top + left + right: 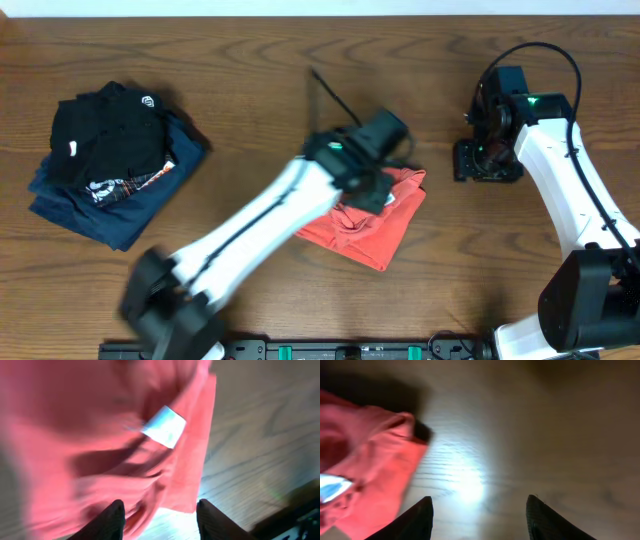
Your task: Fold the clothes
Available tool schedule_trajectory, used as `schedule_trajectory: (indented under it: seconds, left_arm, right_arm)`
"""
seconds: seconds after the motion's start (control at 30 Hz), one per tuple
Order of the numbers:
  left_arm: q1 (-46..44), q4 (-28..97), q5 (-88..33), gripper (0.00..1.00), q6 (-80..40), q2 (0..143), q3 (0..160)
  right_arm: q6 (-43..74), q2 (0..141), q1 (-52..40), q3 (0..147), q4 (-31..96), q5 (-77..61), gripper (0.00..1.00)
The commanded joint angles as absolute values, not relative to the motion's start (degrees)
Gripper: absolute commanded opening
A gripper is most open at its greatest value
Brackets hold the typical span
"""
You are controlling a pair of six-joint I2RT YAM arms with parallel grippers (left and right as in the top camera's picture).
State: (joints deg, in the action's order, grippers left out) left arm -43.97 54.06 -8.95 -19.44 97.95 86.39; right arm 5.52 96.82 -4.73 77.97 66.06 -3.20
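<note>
Shirt (365, 225): coral, folded small, mid-table (250, 60), white tag (165, 426) showing.
Left gripper (160, 521): fingers apart over shirt's edge, gripping nothing.
Right gripper (480, 519): fingers apart over table beside shirt.
Pile (110, 160): black and navy garments, far left.

Overhead, the left arm (250, 228) is a blurred streak, and it hides the part of the T-shirt (378, 225) lying under it. On the left wrist camera the cloth ahead of the jaws is all soft blur, and the white label (165, 426) is too smeared to read. The left gripper (159, 521) has both fingers (112, 519) cut by the bottom edge. Same for the right gripper (480, 520). Left of its jaws, the frame edge crops the shirt.
</note>
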Motion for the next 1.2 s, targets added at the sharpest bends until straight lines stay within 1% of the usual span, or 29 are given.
schedule_trajectory:
  seconds: [0.0, 0.07, 0.1, 0.2, 0.27, 0.3, 0.37, 0.47, 0.67, 0.77, 0.83, 0.87, 0.93, 1.03, 1.07, 1.1, 1.17]
  left_arm:
    - [-39.4, 55.94, -0.97, 0.49, -19.22, 90.21, 89.21]
    - [-36.18, 57.56, -0.4, 0.49, -20.93, 88.9, 89.14]
    - [-35.16, 58.24, -0.4, 0.49, -22.0, 88.84, 89.1]
    - [-32.49, 59.66, -1.91, 0.49, -24.38, 89.86, 87.68]
    - [-31.86, 59.55, -6.33, 0.49, -24.36, 90.74, 86.06]
    - [-31.83, 59.51, -10.02, 0.51, -24.36, 91.44, 84.97]
    - [-31.94, 59.53, -13.02, 0.6, -24.36, 92.4, 83.57]
    - [-32.23, 58.89, -13.82, 0.65, -26.7, 93.89, 80.58]
    - [-32.62, 52.34, -21.91, 0.65, -26.92, 95.11, 73.84]
    - [-33.98, 47.72, -22.0, 0.65, -26.92, 95.15, 70.65]
    - [-35.35, 44.93, -22.11, 0.66, -26.92, 95.15, 68.58]
    - [-36.14, 43.64, -22.11, 0.66, -26.96, 95.15, 67.53]
    - [-38.17, 40.99, -22.11, 0.66, -28.08, 95.18, 65.19]
    - [-40.91, 37.17, -22.06, 0.65, -29.36, 95.18, 62.26]
    - [-41.74, 35.75, -22.06, 0.63, -29.78, 95.18, 61.36]
    - [-42.54, 34.61, -22.09, 0.58, -30.22, 95.18, 60.69]
    - [-44.27, 34.13, -22.79, 0.48, -30.94, 95.15, 60.31]
  right_arm:
    - [-4.27, 97.19, -5.76, 77.82, 64.23, -18.0, 0.58]
    - [-5.89, 97.19, -7.16, 77.82, 62.06, -23.88, 0.58]
    - [-5.82, 97.19, -7.86, 77.82, 61.14, -24.29, 0.59]
    - [-3.55, 97.49, -10.35, 77.82, 58.11, -22.35, 0.6]
    - [-1.02, 98.06, -11.6, 77.82, 56.75, -19.86, 0.64]
    - [-0.08, 98.5, -12.27, 77.82, 56.47, -18.46, 0.64]
    - [0.4, 99.63, -13.1, 77.82, 56.21, -17.61, 0.64]
    - [1.96, 102.41, -13.96, 77.82, 55.86, -17.54, 0.64]
    - [4.73, 107.96, -14.26, 77.82, 56.51, -17.34, 0.58]
    - [5.5, 109.49, -14.28, 77.82, 56.6, -16.43, 0.51]
    - [7.29, 109.95, -14.31, 77.82, 57.08, -13.74, 0.5]
    - [8.29, 110.19, -14.31, 77.82, 57.45, -11.97, 0.46]
    - [9.89, 110.19, -14.24, 77.82, 58.52, -8.75, 0.37]
    - [9.87, 110.19, -13.98, 77.82, 59.9, -7.49, 0.19]
    - [9.89, 110.19, -13.87, 77.82, 60.34, -7.46, 0.12]
    - [9.91, 110.19, -13.74, 77.82, 60.71, -7.44, 0.07]
    - [10.76, 110.19, -13.37, 77.82, 61.47, -6.48, 0.03]
